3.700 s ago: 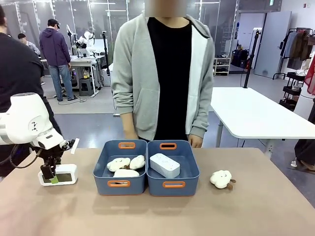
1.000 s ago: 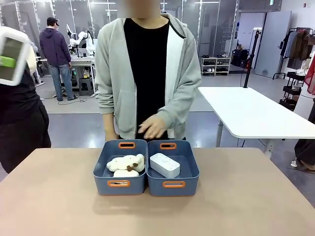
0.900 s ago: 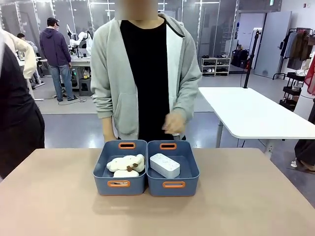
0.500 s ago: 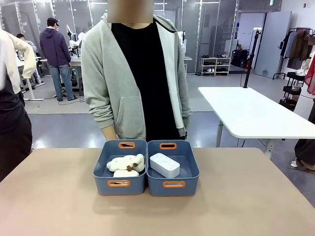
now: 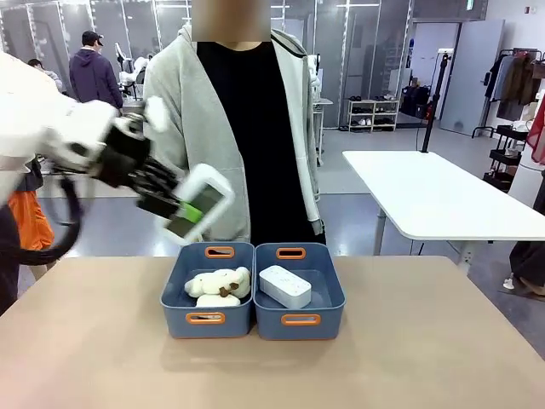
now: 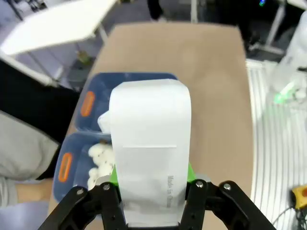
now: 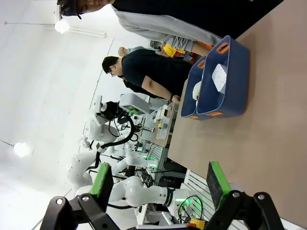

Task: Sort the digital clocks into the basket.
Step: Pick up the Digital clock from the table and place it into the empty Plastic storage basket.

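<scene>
My left gripper [image 5: 187, 211] is shut on a white digital clock [image 5: 203, 201], held tilted in the air above and just behind the left bin. In the left wrist view the clock [image 6: 149, 153] sits between the green pads of this gripper [image 6: 151, 191], with the bins below. A second digital clock [image 5: 285, 285] lies in the right-hand blue basket [image 5: 328, 328]. Its twin bin [image 5: 174, 322] holds white plush toys [image 5: 217, 284]. My right gripper [image 7: 159, 187] stands open, far from the basket [image 7: 237, 81], with nothing between its fingers.
A person in a grey hoodie [image 5: 213, 128] stands close behind the bins at the table's far edge. The brown tabletop [image 5: 409, 358] is bare around the bins. A white table [image 5: 434, 196] stands at the back right.
My left arm has swung in from the upper left with the clock, over toward the bins. The person has shifted slightly left and lowered one hand.
</scene>
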